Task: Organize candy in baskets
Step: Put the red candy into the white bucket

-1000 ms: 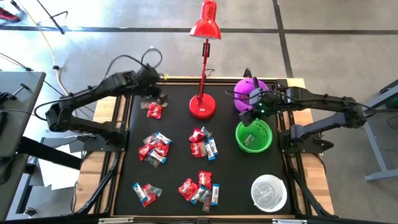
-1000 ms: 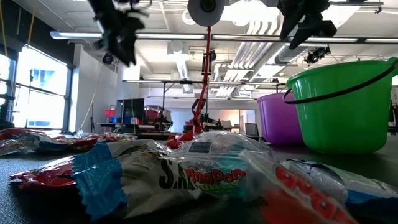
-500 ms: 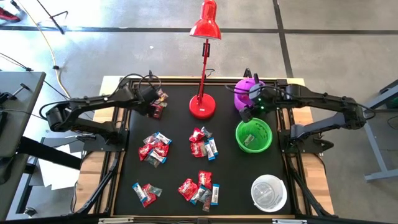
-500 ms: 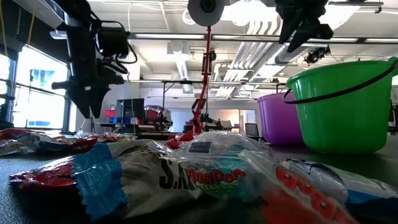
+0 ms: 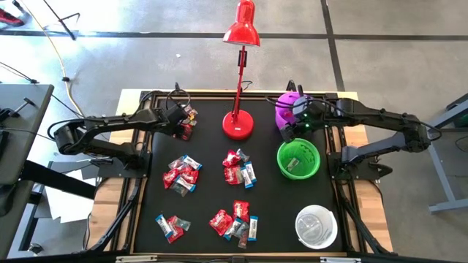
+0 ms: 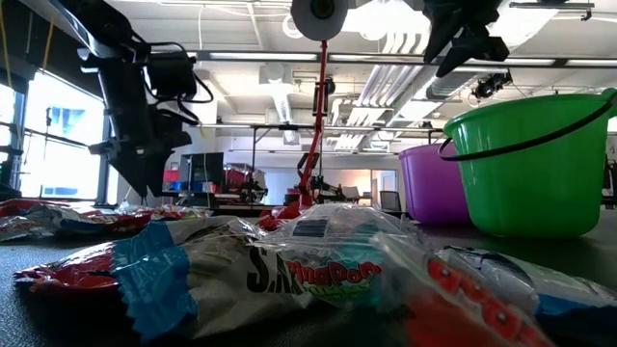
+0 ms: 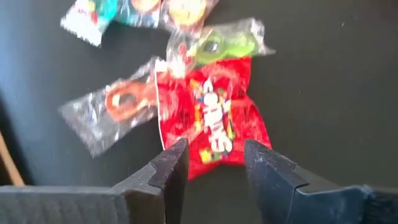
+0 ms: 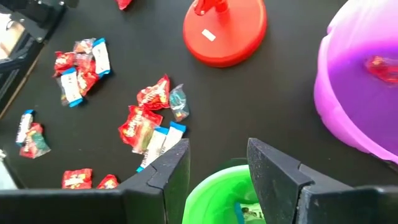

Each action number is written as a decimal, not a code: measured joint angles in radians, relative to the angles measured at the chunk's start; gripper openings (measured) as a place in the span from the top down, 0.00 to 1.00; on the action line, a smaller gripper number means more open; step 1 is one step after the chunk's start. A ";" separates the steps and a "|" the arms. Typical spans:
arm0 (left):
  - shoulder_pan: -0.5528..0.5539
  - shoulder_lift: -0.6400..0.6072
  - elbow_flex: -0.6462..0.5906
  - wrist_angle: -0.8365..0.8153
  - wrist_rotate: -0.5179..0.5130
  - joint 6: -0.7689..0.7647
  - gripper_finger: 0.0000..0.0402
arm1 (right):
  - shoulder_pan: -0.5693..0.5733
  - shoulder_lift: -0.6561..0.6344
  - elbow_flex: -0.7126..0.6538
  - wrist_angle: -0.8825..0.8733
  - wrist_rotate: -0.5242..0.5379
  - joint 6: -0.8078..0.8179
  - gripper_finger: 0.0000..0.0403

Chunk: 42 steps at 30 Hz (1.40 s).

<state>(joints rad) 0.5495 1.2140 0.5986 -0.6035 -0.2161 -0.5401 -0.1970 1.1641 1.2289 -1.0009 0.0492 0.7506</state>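
High view: L gripper (image 5: 184, 121) low over far-left candy cluster (image 5: 184, 126) on black mat (image 5: 212, 183); vs 1 s ago the arm has stretched flatter and dropped onto that cluster. R gripper (image 5: 291, 130) between purple basket (image 5: 287, 104) and green basket (image 5: 298, 159), shifted slightly toward the purple since then. White basket (image 5: 316, 226) near-right corner, round, translucent plastic. Four more piles of wrapped candy on the mat, unmoved. Red desk lamp (image 5: 239, 126), glossy round base, thin stem.

Low view: L gripper (image 6: 140, 183) hangs just above tabletop, was high up 1 s ago. R gripper (image 6: 463, 48) above green basket (image 6: 525, 164), smooth plastic tub w/ dark wire handle. Crinkled foil wrappers fill foreground.

L wrist view: fingers (image 7: 171, 165) apart, nothing clamped, straddling near edge of red Skittles packet (image 7: 214, 118); clear cellophane sweets beside it, one orange (image 7: 121, 102), one green (image 7: 221, 45).

R wrist view: fingers (image 8: 174, 165) apart, empty, over green basket's rim (image 8: 211, 186); a wrapper inside. Purple basket (image 8: 354, 87) holds one red candy (image 8: 380, 64). Lamp base (image 8: 227, 28) and scattered packets beyond.
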 joint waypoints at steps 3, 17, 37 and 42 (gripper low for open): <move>0.000 0.000 -0.020 0.050 -0.010 0.037 0.62 | 0.000 0.000 0.000 0.008 -0.003 0.000 0.62; 0.000 -0.002 -0.189 0.230 -0.041 0.066 0.56 | 0.000 0.000 0.000 0.039 -0.034 0.011 0.62; 0.000 0.001 -0.214 0.370 0.057 -0.089 0.98 | 0.000 0.000 0.000 0.045 -0.027 0.008 0.62; 0.000 0.001 -0.214 0.369 0.058 -0.104 0.98 | 0.000 0.000 0.000 0.046 -0.026 0.008 0.62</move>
<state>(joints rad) 0.5491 1.2152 0.3851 -0.2344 -0.1585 -0.6441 -0.1970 1.1641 1.2289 -0.9554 0.0231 0.7586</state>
